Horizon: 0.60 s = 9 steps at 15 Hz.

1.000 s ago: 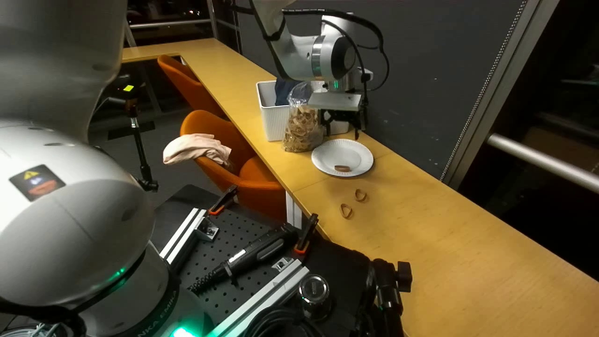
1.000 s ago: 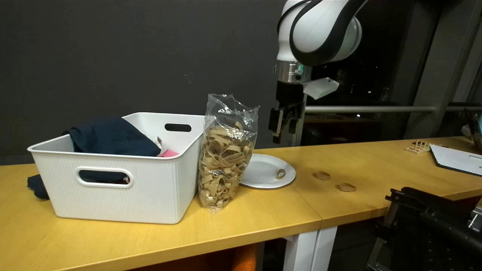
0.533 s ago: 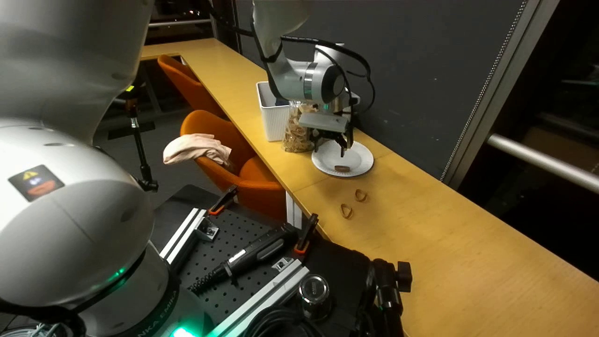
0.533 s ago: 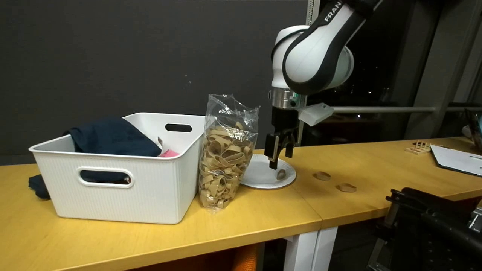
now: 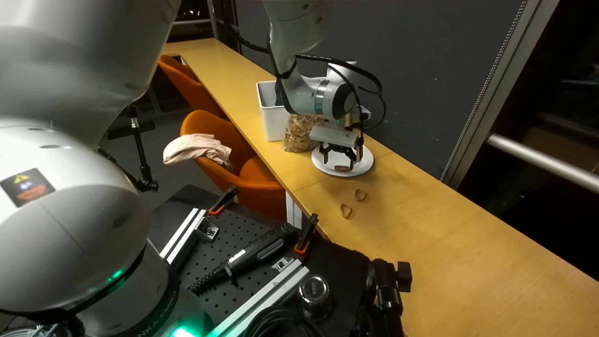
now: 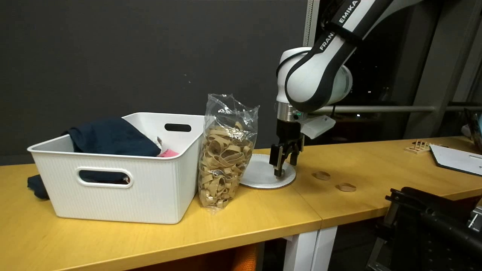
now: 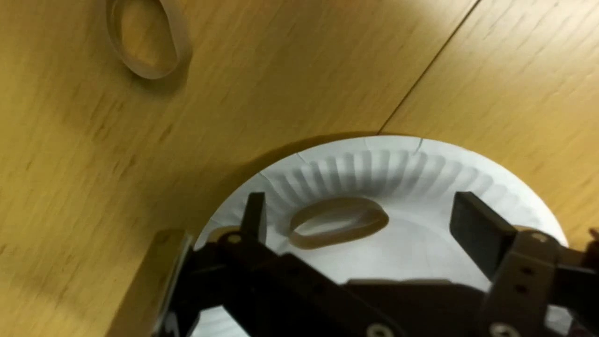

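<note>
With fingers [image 7: 255, 215] apart, the gripper [image 7: 362, 217] is hanging close to a tan band [image 7: 337, 238] lying on the plate [image 7: 393, 164] toward the wall-side edge of the worktop [image 6: 263, 214]. It is sitting nearer one finger, so risking a sideways shove.

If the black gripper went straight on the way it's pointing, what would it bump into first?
Most likely the white plate: the gripper points down at it, fingers apart, and in the wrist view the tan rubber band shows between them. Any gap beneath the fingertips is hard to judge.
</note>
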{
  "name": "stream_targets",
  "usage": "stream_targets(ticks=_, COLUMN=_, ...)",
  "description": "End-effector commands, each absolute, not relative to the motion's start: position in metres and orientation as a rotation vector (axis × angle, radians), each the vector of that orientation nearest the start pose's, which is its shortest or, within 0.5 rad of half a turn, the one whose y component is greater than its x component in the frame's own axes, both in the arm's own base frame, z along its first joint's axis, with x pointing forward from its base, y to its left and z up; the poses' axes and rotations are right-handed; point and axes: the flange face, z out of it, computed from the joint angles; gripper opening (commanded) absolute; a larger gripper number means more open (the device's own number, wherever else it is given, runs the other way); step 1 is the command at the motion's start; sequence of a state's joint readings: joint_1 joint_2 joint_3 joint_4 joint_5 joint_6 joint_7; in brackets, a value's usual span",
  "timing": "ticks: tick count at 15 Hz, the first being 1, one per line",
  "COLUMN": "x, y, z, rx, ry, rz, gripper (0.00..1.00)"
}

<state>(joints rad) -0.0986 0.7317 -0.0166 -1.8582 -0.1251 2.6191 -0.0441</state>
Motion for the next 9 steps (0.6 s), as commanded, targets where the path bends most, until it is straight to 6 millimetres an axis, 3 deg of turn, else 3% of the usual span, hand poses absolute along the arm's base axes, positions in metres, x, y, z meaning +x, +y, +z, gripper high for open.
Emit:
stream_targets(ticks=1, x=0.647, y=-0.07, z=0.111, rx=-3.194, ry=-0.071, rz=-0.1, gripper=1.0)
stream_targets(ticks=5, x=0.652, y=-0.07, z=0.103, rx=-3.193, ry=-0.073, rz=-0.111, gripper=0.97)
stream_targets(ticks=6, x=0.653, y=-0.07, z=0.102, rx=-3.192, ry=-0.069, rz=-0.109, gripper=0.73)
stream_targets(ticks=8, x=0.655, y=-0.068, z=0.1, rx=-3.189, ry=-0.072, rz=-0.112, gripper=0.71)
stream_targets(ticks=9, x=0.656, y=-0.067, z=0.1, rx=-3.188, ry=-0.072, rz=-0.114, gripper=0.64)
